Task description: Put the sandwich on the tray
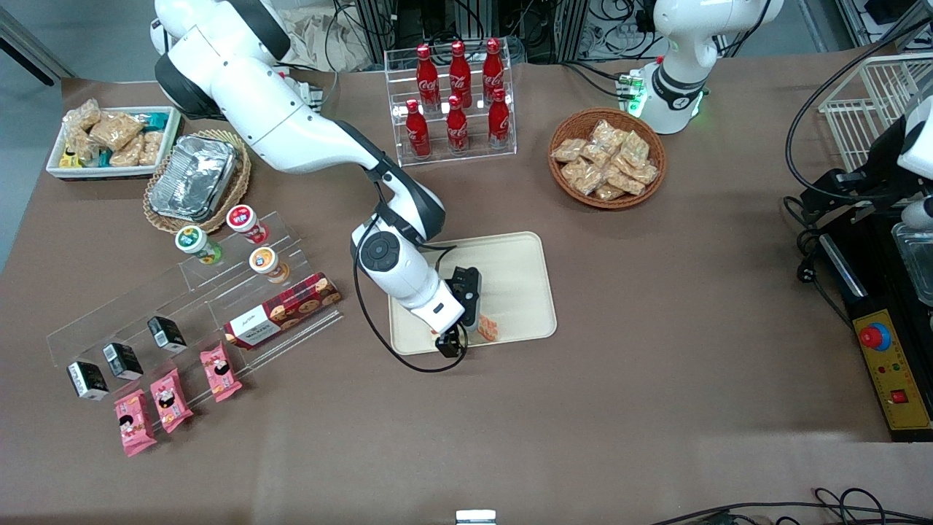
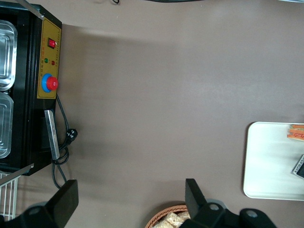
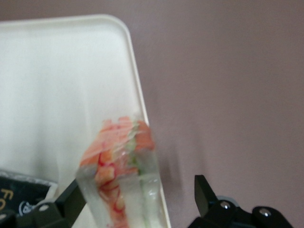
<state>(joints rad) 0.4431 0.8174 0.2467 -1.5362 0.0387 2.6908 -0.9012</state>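
The sandwich (image 1: pixel 488 328), a clear-wrapped wedge with orange-red and green filling, stands on the cream tray (image 1: pixel 510 271) at the tray's edge nearest the front camera. My gripper (image 1: pixel 466 329) hangs low over it and is open. In the right wrist view the sandwich (image 3: pixel 124 171) sits between the fingers (image 3: pixel 203 192), against one finger and with a gap to the other, right beside the tray's rim (image 3: pixel 137 85). The left wrist view shows the tray (image 2: pixel 270 161) and one end of the sandwich (image 2: pixel 296 132).
A clear rack of red cola bottles (image 1: pixel 457 98) and a wicker basket of snack bags (image 1: pixel 607 158) stand farther from the camera than the tray. Toward the working arm's end are an acrylic shelf with cups (image 1: pixel 248 222), a red cookie box (image 1: pixel 283 309) and pink packets (image 1: pixel 168 399).
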